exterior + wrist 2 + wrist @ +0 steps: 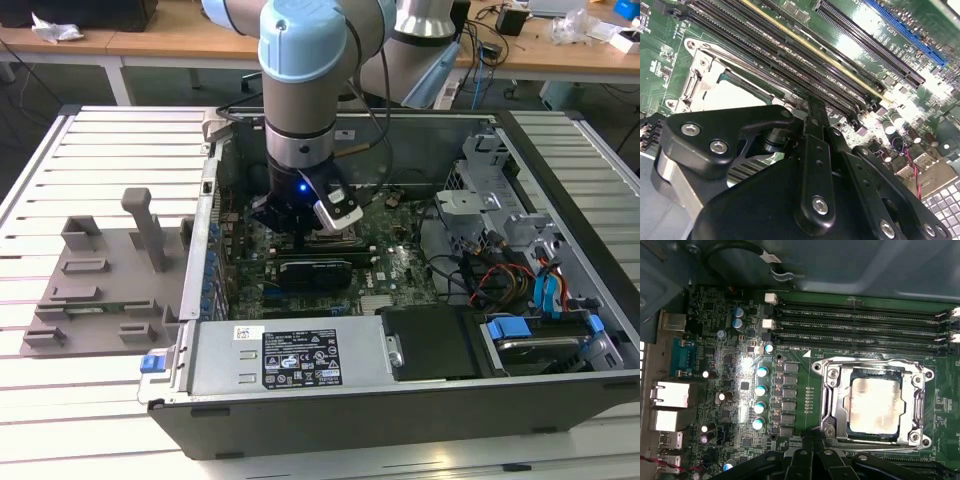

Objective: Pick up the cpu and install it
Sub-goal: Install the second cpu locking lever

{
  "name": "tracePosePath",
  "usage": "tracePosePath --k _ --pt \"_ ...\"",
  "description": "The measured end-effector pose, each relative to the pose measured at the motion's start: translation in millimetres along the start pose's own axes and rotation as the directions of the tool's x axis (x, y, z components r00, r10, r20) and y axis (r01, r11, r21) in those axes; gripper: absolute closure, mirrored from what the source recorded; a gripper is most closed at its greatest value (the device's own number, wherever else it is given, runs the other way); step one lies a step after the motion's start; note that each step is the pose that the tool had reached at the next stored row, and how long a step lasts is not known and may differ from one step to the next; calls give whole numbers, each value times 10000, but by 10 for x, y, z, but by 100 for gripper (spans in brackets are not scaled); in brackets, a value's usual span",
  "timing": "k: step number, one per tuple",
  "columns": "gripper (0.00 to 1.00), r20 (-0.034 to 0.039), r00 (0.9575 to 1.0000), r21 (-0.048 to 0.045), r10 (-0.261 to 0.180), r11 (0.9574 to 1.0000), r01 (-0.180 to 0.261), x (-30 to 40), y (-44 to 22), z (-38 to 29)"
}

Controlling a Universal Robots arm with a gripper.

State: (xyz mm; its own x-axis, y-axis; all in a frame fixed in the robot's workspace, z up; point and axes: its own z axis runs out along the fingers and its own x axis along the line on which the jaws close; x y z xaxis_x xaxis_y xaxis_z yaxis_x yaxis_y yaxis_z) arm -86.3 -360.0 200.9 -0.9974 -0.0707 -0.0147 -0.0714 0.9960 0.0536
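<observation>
Cpu [875, 410] sits in the socket, just ahead of the gripper [812, 452].
Light, stiff, fragile; hold by edges. Gripper's grasp: nothing held.

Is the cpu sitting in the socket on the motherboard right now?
Yes, in the first wrist view the cpu lies flat inside the metal socket frame on the green motherboard, its silvery top facing up.
</observation>
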Motion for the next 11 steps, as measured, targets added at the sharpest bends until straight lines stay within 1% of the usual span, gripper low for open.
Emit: tracePosePath --k 6,8,9,11 --pt "89 -2 10000 2 0 10000 0 -3 6 -72" --pt "89 0 10000 0 1 10000 -1 -11 10 -81" --pt "89 -4 10000 3 -1 10000 1 -28 17 -84" --pt "89 -8 10000 1 0 10000 0 -42 23 -84"
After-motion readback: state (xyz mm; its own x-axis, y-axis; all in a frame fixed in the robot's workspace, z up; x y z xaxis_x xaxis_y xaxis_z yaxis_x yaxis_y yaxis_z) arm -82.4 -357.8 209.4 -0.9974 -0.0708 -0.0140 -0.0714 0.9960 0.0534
